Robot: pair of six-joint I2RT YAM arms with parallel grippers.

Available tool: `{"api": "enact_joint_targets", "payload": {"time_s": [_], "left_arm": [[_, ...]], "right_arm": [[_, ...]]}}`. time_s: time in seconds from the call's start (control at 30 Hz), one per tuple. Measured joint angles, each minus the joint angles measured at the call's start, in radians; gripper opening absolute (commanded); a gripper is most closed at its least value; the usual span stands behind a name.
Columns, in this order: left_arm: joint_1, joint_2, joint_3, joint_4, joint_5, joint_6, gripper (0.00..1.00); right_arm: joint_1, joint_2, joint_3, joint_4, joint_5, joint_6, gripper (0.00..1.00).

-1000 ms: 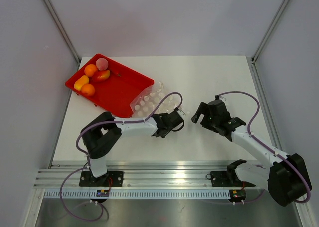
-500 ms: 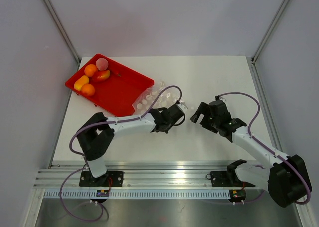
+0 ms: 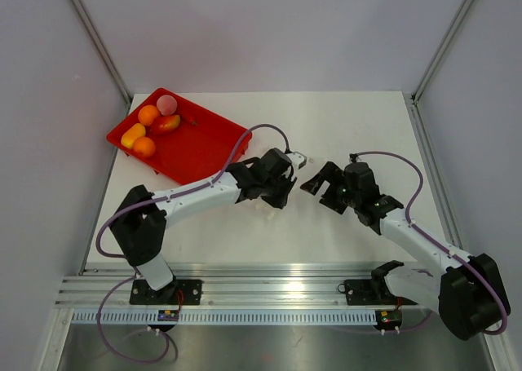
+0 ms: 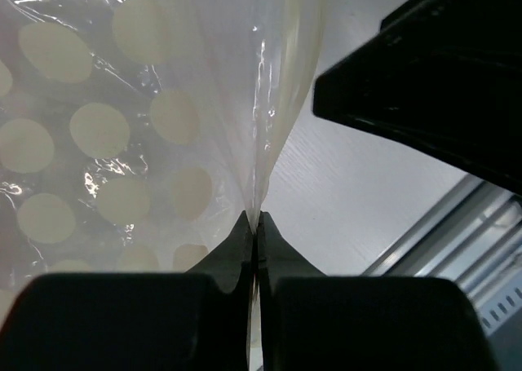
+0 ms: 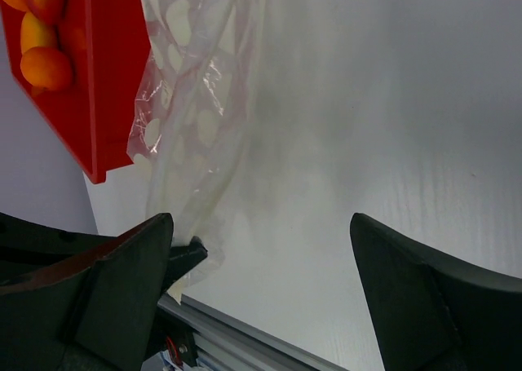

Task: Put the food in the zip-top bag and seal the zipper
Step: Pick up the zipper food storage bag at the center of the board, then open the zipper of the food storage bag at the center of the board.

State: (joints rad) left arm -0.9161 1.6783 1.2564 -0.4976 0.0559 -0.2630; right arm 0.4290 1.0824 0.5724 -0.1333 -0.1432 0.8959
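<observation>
Left pincer (image 4: 254, 224) is clamped tight on the edge of the bag (image 4: 122, 126) over the bench (image 3: 351, 126). Right pincer (image 5: 259, 240) gapes wide, empty, just beside. Food (image 3: 149, 126) lies in the tray (image 3: 208, 151).

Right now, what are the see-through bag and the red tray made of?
The bag looks like thin clear plastic film: see-through, crinkly, with shiny glints and pale printed dots. The tray looks like hard red plastic, smooth and slightly glossy, holding a stiff raised rim, though looks alone can't confirm it.
</observation>
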Motion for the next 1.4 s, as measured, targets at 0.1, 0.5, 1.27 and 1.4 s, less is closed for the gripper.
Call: {"api": "enact_joint_targets", "payload": {"time_s": [0.1,0.5,1.27,1.4], "left_arm": [[0.001,-0.002,0.0,0.009,0.056,-0.023,0.0],[0.039,-0.065,-0.003,0.076,0.197,-0.114,0.0],[0.045,-0.092,-0.055,0.121,0.254,-0.13,0.57],[0.054,-0.096,-0.053,0.124,0.256,-0.131,0.61]], "right_arm": [[0.0,-0.001,0.002,0.018,-0.001,0.018,0.94],[0.0,0.001,0.006,0.057,-0.001,0.059,0.8],[-0.002,0.047,0.072,0.075,-0.029,0.061,0.0],[-0.002,0.019,0.094,0.013,-0.008,0.019,0.0]]}}
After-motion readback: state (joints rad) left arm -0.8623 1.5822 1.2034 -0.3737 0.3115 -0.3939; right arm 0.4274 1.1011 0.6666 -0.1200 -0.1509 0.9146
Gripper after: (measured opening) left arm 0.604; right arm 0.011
